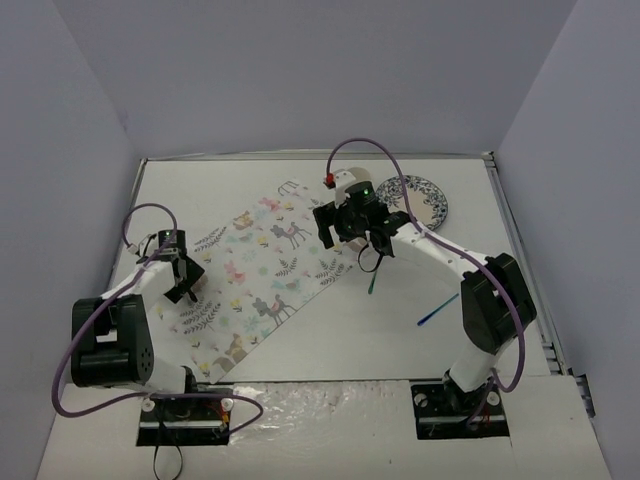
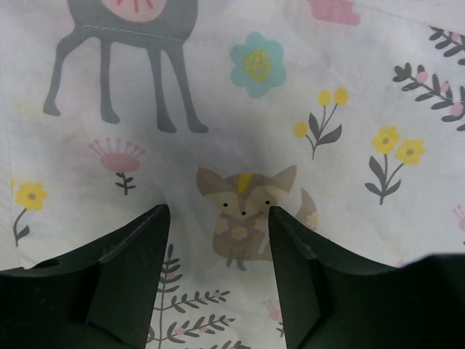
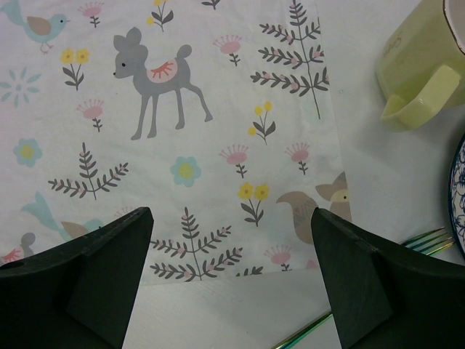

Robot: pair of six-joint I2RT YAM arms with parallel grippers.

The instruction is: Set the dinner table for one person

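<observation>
The white dinner table (image 1: 330, 340) carries a floral animal-print placemat (image 1: 265, 270) lying diagonally. My left gripper (image 1: 185, 285) hovers low over the placemat's left part, open and empty; in the left wrist view (image 2: 218, 218) a fox print shows between its fingers. My right gripper (image 1: 350, 238) is open wide and empty over the placemat's right edge (image 3: 231, 212). A blue-patterned plate (image 1: 422, 200) lies to its right. A green metallic fork (image 1: 373, 278) lies just off the cloth, and also shows in the right wrist view (image 3: 429, 238). A yellow-green mug (image 3: 421, 65) stands beside the cloth.
A blue utensil (image 1: 437, 312) lies on the table right of the fork. Grey walls enclose the table on three sides. The plate's rim (image 3: 459, 196) sits close to the fork tines. Bare tabletop (image 3: 240, 305) shows below the cloth's edge.
</observation>
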